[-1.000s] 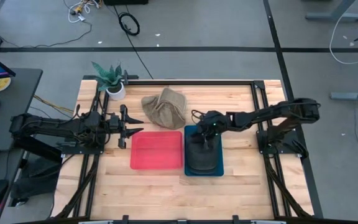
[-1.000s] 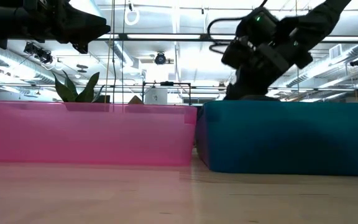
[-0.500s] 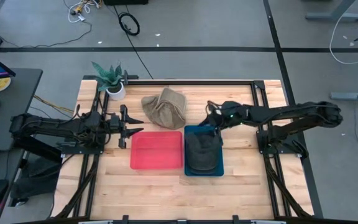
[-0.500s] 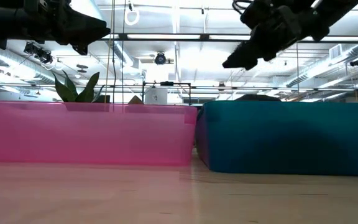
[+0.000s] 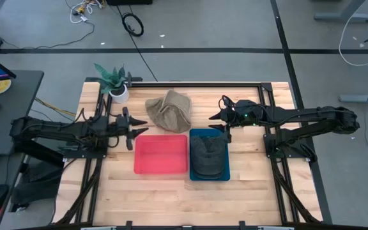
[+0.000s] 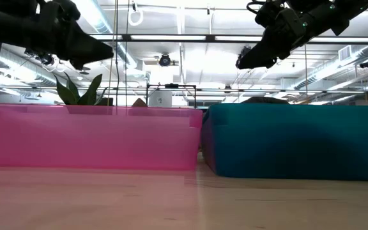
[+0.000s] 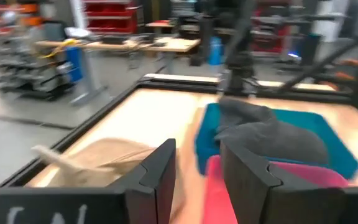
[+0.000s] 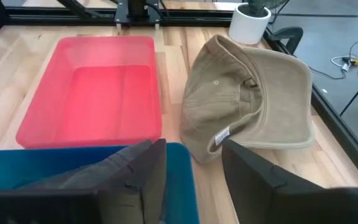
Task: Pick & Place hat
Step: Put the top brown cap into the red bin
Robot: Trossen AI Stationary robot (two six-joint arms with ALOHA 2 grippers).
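A tan hat (image 5: 168, 112) lies crumpled on the wooden table behind the red bin (image 5: 161, 153); the right wrist view shows its brim on the wood (image 8: 247, 93). A dark grey hat (image 5: 208, 156) lies inside the blue bin (image 5: 194, 137). My right gripper (image 5: 217, 122) hangs open in the air above the blue bin's far edge, nothing between its fingers (image 8: 194, 168). My left gripper (image 5: 143, 128) hovers open at the red bin's far left corner, pointing level across the table (image 7: 197, 168).
A potted plant (image 5: 114, 83) stands at the table's far left corner. A black metal frame (image 5: 260, 96) runs along the table's sides. Bare wood lies in front of both bins (image 5: 171, 198).
My right gripper has risen out of the blue bin and drawn back toward the table's far right, leaving the grey hat lying in the bin. My left gripper has tipped a little downward in place.
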